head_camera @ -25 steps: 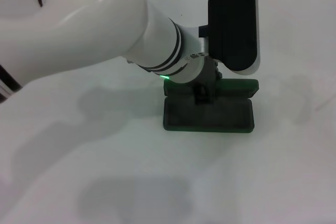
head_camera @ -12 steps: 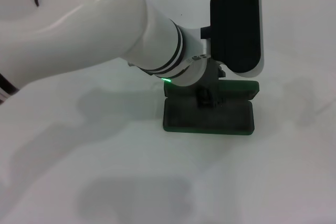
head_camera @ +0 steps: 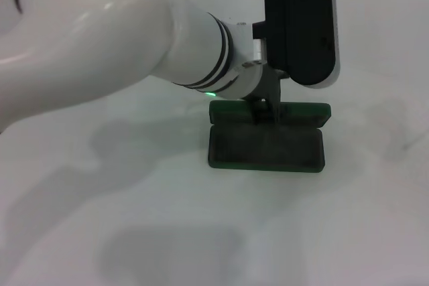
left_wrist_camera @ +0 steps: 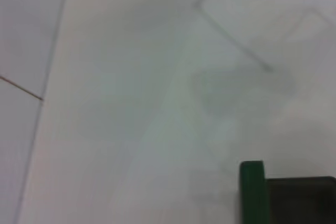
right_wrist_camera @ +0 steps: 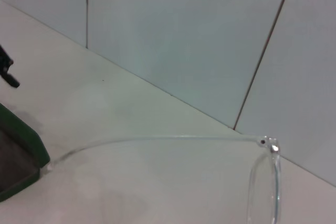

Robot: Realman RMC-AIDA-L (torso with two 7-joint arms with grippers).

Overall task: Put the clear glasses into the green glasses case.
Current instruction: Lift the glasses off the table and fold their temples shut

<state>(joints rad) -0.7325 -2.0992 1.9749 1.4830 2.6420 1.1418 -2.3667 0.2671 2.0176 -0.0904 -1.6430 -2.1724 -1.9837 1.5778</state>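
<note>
A: Head view?
B: The green glasses case [head_camera: 267, 137] lies open on the white desk [head_camera: 167, 232], long axis left to right, dark lining up, lid at the far side. The left gripper [head_camera: 267, 106] hangs over the hinge; cannot tell its fingers' state.
A: Left wrist view?
B: One green case corner [left_wrist_camera: 253, 190].
A: Right wrist view?
B: The clear glasses [right_wrist_camera: 262, 182] show, one thin temple reaching to the case edge [right_wrist_camera: 23, 145]. Right gripper not visible.

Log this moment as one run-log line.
left gripper: at open green glasses case hinge | clear glasses: held above table, not yet in | right gripper: holding clear glasses
</note>
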